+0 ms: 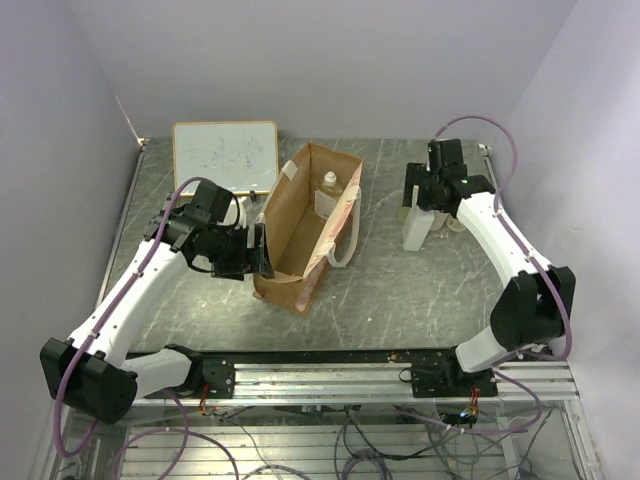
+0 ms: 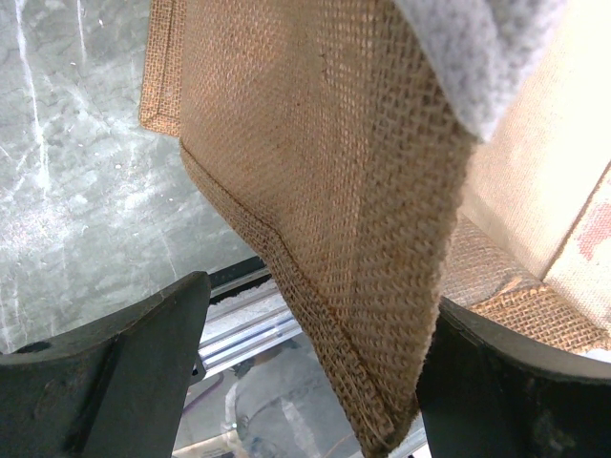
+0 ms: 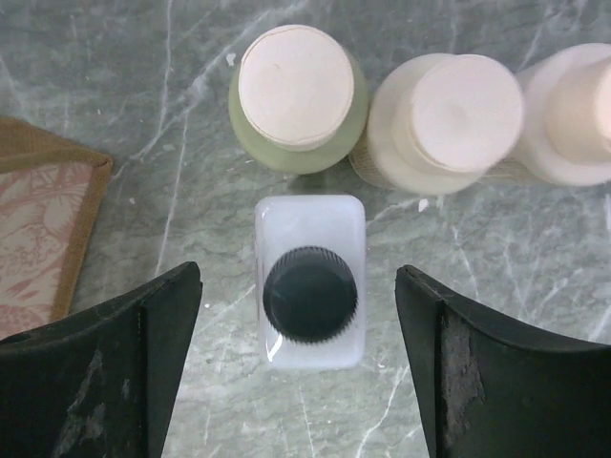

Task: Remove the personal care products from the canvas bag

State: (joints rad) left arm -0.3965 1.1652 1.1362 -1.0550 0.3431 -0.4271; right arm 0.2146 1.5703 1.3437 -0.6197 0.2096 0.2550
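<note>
The canvas bag (image 1: 300,235) stands open mid-table, and a slim bottle with a white top (image 1: 329,186) stands inside it at the far end. My left gripper (image 1: 262,250) is open with the bag's near left wall (image 2: 315,191) between its jaws; the weave touches the right finger (image 2: 516,382) and is apart from the left one. My right gripper (image 1: 418,205) is open above the white squarish bottle (image 3: 310,219) with the dark cap, straddling it without touching. Three round-capped bottles (image 3: 296,91) (image 3: 449,114) (image 3: 573,110) stand in a row just beyond it on the table.
A framed whiteboard (image 1: 225,155) lies at the back left beside the bag. A bag corner (image 3: 38,229) shows at the left of the right wrist view. The aluminium rail (image 1: 330,375) runs along the near edge.
</note>
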